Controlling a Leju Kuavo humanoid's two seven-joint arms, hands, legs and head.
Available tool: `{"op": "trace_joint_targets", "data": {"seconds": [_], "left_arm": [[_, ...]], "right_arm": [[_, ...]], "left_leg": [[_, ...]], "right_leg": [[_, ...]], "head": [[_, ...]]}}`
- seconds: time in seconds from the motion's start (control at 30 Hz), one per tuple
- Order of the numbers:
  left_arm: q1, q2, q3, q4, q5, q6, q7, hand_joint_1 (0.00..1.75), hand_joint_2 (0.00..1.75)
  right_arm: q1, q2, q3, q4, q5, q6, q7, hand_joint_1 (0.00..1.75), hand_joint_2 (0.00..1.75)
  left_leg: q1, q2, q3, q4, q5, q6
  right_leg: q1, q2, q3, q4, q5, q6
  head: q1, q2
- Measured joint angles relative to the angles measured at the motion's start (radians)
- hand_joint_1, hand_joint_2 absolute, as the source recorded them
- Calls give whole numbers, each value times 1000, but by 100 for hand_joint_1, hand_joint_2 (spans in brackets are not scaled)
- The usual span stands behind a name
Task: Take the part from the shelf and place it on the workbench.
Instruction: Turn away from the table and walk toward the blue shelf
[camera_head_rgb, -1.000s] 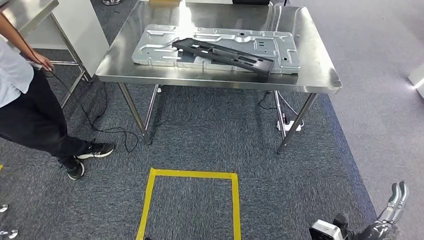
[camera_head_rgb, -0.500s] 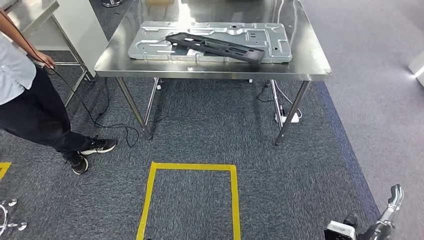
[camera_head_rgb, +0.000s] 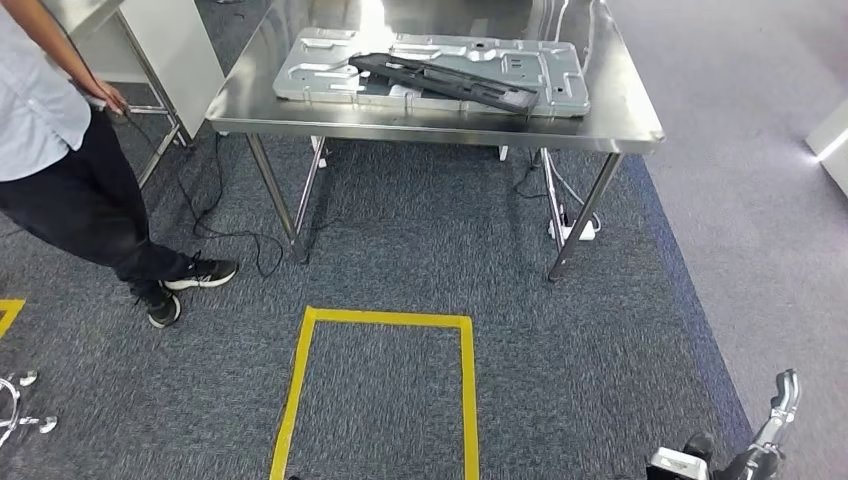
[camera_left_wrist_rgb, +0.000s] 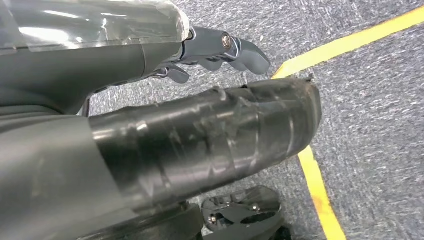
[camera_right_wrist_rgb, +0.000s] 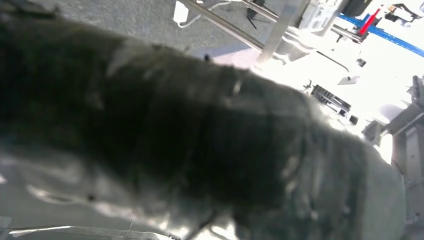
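A long black part lies slantwise on a silver stamped metal plate on the steel workbench, far ahead in the head view. My right hand hangs low at the picture's bottom right, well short of the bench, fingers stretched out and holding nothing. Close up, the right hand is a dark blur. My left hand hangs over the carpet, its taped thumb and dark fingers apart, nothing in it.
A person stands left of the bench holding a cable that trails on the carpet. A yellow tape square marks the floor before me. A power strip lies under the bench; a white cabinet stands at its left.
The whole picture has shifted, so the camera has moved; the bench sits a little higher in view. My right hand has sunk lower in the corner. The part lies as before.
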Motion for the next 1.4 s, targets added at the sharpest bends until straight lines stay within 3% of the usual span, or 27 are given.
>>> {"op": "trace_joint_targets", "data": {"seconds": [0.03,0.07,0.1,0.13,0.2,0.27,0.3,0.4,0.43,0.5,0.57,0.6,0.63,0.67,0.77,0.83,0.9,0.97,1.07,1.1,1.13,1.17,1.23,1.3,1.4], "left_arm": [[0,0,0,0,0,0,-2,0,0],[1,0,0,0,-1,0,-5,0,0],[2,0,0,0,0,0,-6,0,0],[2,0,0,0,0,1,-7,0,0],[2,0,0,0,1,2,-7,0,0],[2,-1,0,0,2,2,-8,0,0],[1,-1,0,0,2,3,-8,0,0],[1,-1,-1,0,2,3,-8,0,0],[1,-1,-1,0,2,3,-8,0,0],[1,-1,-1,0,2,3,-8,0,0],[2,-1,-1,0,3,3,-8,0,0],[3,-1,-1,0,3,3,-8,0,0],[4,-1,-1,0,4,3,-8,0,0],[4,-1,-1,0,4,3,-8,0,0],[5,0,-1,0,5,3,-9,0,0],[4,1,-1,0,6,4,-10,0,0],[4,1,-1,0,8,5,-11,0,0],[3,1,-1,0,8,7,-12,0,0],[4,1,-1,0,9,10,-13,0,0],[6,1,-1,0,9,11,-13,0,0],[7,1,-1,0,10,11,-13,0,0],[8,1,-1,0,11,11,-13,0,0],[7,1,-1,0,11,12,-12,0,0],[6,0,-1,0,13,12,-11,0,0],[6,0,-1,0,14,12,-7,0,0]], "right_arm": [[0,0,-2,0,-2,2,-2,0,0],[1,0,-4,0,-3,4,-3,0,0],[2,0,-5,1,-5,8,-5,0,0],[2,0,-6,1,-7,12,-7,0,0],[3,0,-8,1,-11,19,-9,0,0],[3,0,-8,2,-12,26,-10,0,0],[3,1,-8,2,-12,28,-11,0,0],[5,2,-11,3,-12,30,-12,0,0],[5,3,-12,3,-12,30,-12,0,0],[6,6,-12,3,-12,30,-12,0,0],[8,8,-13,3,-11,30,-13,0,0],[9,9,-14,3,-10,30,-13,0,0],[10,10,-14,3,-9,30,-13,0,0],[11,11,-15,3,-8,31,-13,0,0],[11,16,-15,3,-4,32,-15,0,0],[11,18,-15,3,-1,32,-15,0,0],[12,19,-16,3,0,32,-16,0,0],[12,21,-20,3,1,35,-15,0,0],[12,23,-28,8,-1,45,-6,0,0],[12,23,-31,13,-3,50,-2,0,0],[12,24,-36,19,-5,54,2,0,0],[12,25,-41,26,-7,60,6,0,0],[9,29,-56,43,-11,74,13,0,0],[3,35,-76,67,-13,89,16,0,0],[-5,51,-119,106,-12,111,11,0,0]], "left_leg": [[-1,1,-11,1,6,2],[-1,1,-20,3,12,1],[-2,2,-29,5,17,0],[-1,2,-36,8,21,-2],[-1,2,-46,18,26,-6],[-3,1,-54,28,30,-14],[-4,0,-57,32,31,-18],[-4,0,-64,34,38,-37],[-3,-1,-69,43,29,-44],[0,-3,-102,114,-25,-54],[1,-3,-159,252,-99,-61],[2,-3,-179,306,-116,-63],[2,-4,-185,330,-115,-64],[2,-4,-169,310,-94,-63],[2,-31,-52,105,-11,-50],[0,-48,-17,35,-2,-42],[2,-39,-18,27,3,-35],[7,-25,-20,15,12,-21],[8,-2,-29,11,20,-8],[7,6,-33,13,20,-8],[7,15,-35,15,20,-9],[7,22,-37,19,19,-10],[7,34,-38,26,15,-15],[2,42,-38,35,10,-26],[-1,52,-39,38,8,-42]], "right_leg": [[-3,0,-21,66,-41,4],[-6,0,-36,123,-65,9],[-8,0,-38,153,-68,12],[-11,0,-19,144,-52,14],[-14,-1,71,16,-2,13],[-11,0,148,-109,19,5],[-8,0,162,-137,18,1],[-7,1,153,-147,25,-18],[-8,0,150,-150,30,-27],[-11,0,143,-156,41,-42],[-8,2,131,-154,49,-47],[-7,3,125,-151,51,-47],[-7,6,120,-148,53,-47],[-6,10,116,-144,54,-46],[-5,25,108,-133,55,-41],[-5,35,102,-130,59,-31],[-4,44,97,-130,65,-18],[-4,37,81,-103,45,-8],[-8,14,-2,69,-51,2],[-9,12,-28,126,-71,5],[-11,10,-38,152,-72,8],[-13,8,-28,138,-54,10],[-15,-12,43,8,10,9],[-11,-33,99,-102,44,2],[-6,-24,102,-122,48,-12]], "head": [[0,0],[0,0],[0,0],[0,0],[0,0],[0,0],[0,0],[0,0],[-1,0],[-2,0],[-3,0],[-3,0],[-3,0],[-3,0],[-2,0],[-2,0],[-3,0],[-1,0],[2,0],[2,0],[2,0],[2,0],[2,0],[2,0],[1,0]]}}
